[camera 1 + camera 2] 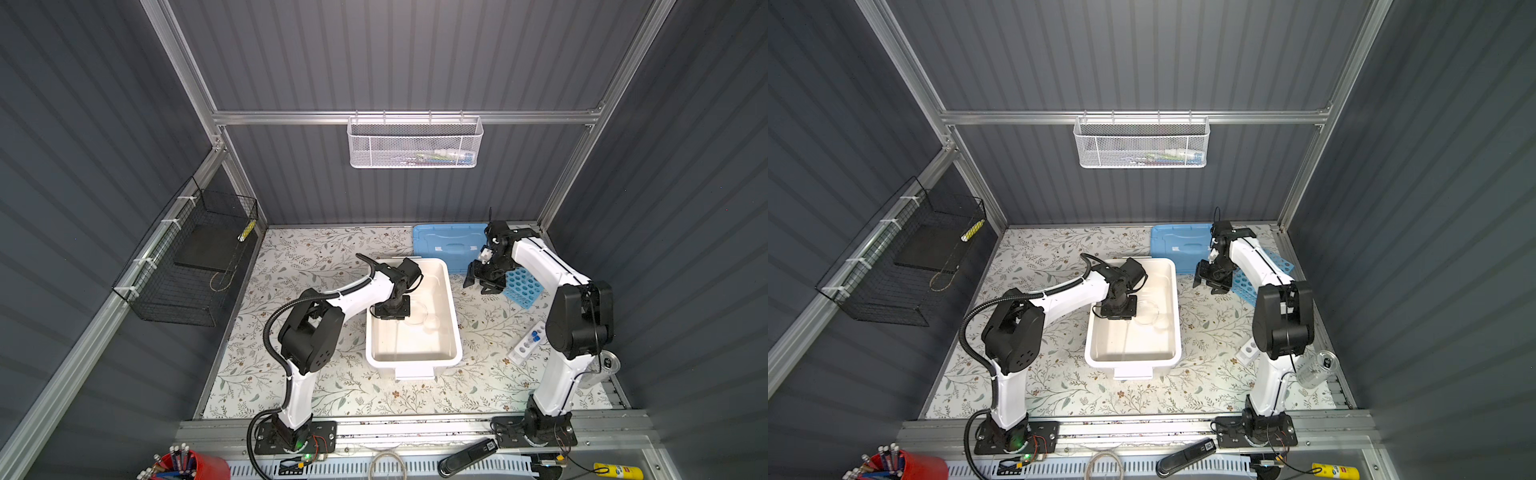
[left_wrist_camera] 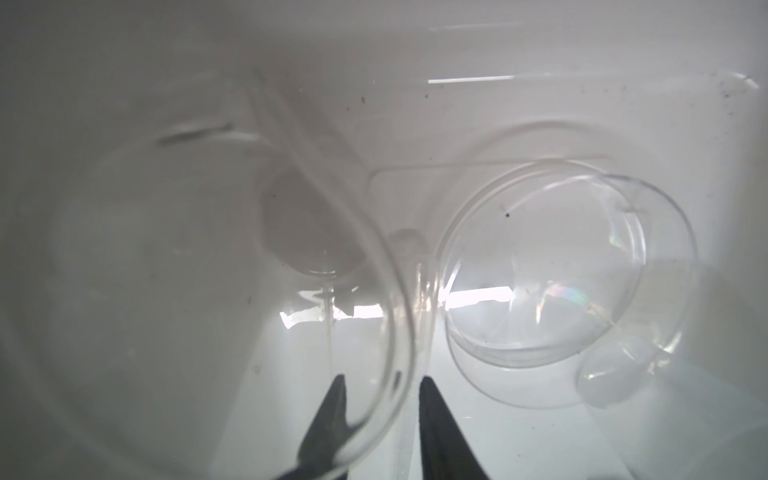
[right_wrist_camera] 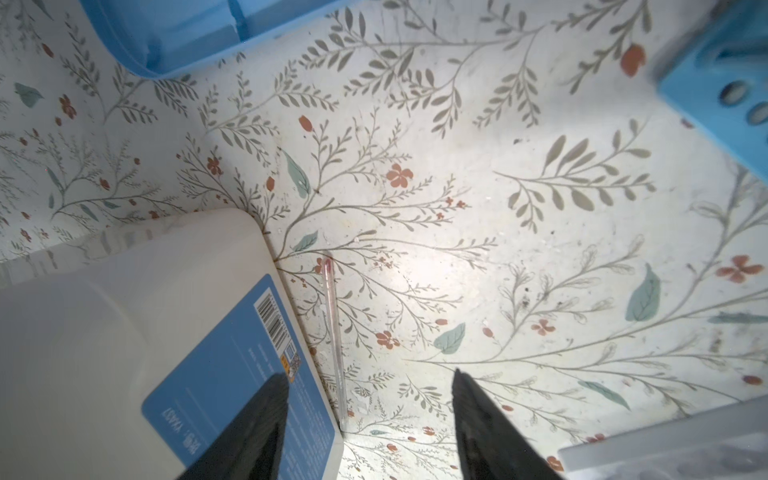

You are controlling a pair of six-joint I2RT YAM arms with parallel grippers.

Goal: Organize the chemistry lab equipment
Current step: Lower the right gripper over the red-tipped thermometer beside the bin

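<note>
My left gripper (image 1: 390, 311) (image 2: 380, 386) reaches down into the white tub (image 1: 456, 332). Its jaws stand slightly open astride the rim of a clear glass beaker (image 2: 399, 291), one finger inside the glass and one outside. A clear petri dish lies flat beside it. My right gripper (image 1: 482, 280) (image 3: 370, 382) hangs open over the floral mat, to the right of the tub. A thin glass rod (image 3: 332, 332) lies on the mat between its fingers, close along the tub's outer wall (image 3: 124, 311). The sky-blue rack (image 1: 523, 286) (image 3: 727, 83) lies just right of that gripper.
A small white tube rack (image 1: 525, 345) holding blue-capped tubes (image 1: 536, 336) sits by the right arm. The blue lid (image 1: 449, 245) lies behind the tub. A drink can (image 1: 606, 365) stands at the right edge. A red cup of pens (image 1: 195, 465) is front left.
</note>
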